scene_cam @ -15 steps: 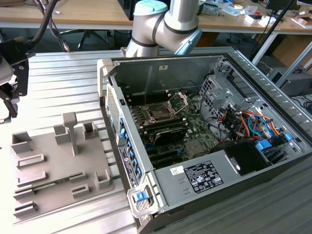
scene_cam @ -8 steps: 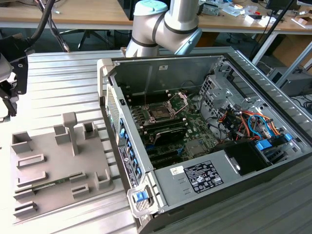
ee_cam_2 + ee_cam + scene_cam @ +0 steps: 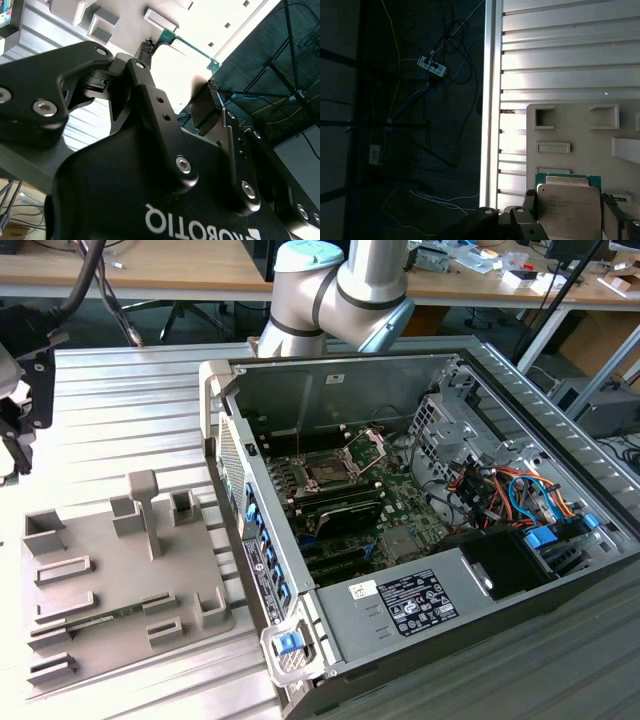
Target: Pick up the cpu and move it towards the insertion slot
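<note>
Silvery metal on a thin green board: that is the cpu (image 3: 567,210), and in both wrist views it sits between my fingers (image 3: 150,100). My gripper (image 3: 180,67) is closed on it, one pad against each of two opposite edges. Behind it in the first wrist view lies the grey plastic tray (image 3: 580,135) on the ribbed aluminium table (image 3: 560,60). I judge the chip lifted clear of the tray rather than resting in it, though the gap itself is hard to read.

Across the exterior view from its left: dark hardware (image 3: 20,405) at the left edge, which I take for my tool end. The tray follows in the lower left of the frame, with its posts and pockets. The open computer case (image 3: 215,390) runs from the middle of the frame rightward. Near the frame's centre is the insertion slot (image 3: 327,472), a dark square with a bright metal frame that looks raised and green board around it. Blue and orange cables (image 3: 510,490) lie further right, and my arm (image 3: 340,285) shows at top centre.

The pick looks done, with the chip well apart from the slot.

As for handling, I expect it to be light, stiff and flat. The smooth lid would be slippery to pinch, so the board edges are the right hold. The underside contacts are likely delicate, so I would keep it level and squeeze no harder than needed
</note>
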Robot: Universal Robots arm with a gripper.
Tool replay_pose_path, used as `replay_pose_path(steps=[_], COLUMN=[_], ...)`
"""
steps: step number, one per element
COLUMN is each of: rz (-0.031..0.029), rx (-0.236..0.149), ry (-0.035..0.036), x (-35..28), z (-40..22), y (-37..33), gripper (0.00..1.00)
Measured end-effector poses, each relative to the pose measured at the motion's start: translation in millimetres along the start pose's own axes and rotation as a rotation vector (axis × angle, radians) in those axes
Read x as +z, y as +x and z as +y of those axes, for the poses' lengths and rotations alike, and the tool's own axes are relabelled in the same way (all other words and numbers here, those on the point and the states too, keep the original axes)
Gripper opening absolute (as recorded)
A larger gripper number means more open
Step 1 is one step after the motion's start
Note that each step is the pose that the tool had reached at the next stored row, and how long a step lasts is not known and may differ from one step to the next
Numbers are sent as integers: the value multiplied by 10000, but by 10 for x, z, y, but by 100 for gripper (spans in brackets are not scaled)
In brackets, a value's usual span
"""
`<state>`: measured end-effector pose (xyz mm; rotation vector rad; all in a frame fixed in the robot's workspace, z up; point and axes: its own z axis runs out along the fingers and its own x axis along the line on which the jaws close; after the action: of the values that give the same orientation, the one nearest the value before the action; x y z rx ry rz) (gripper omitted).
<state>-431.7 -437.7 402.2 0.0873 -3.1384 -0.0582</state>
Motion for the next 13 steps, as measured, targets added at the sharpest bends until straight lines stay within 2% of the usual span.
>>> replay_pose_path(steps=[8,13], rz=[0,0], rx=[0,0], ry=[0,0], x=[-42,-97], z=[2,4], y=[0,0], gripper=[55,55])
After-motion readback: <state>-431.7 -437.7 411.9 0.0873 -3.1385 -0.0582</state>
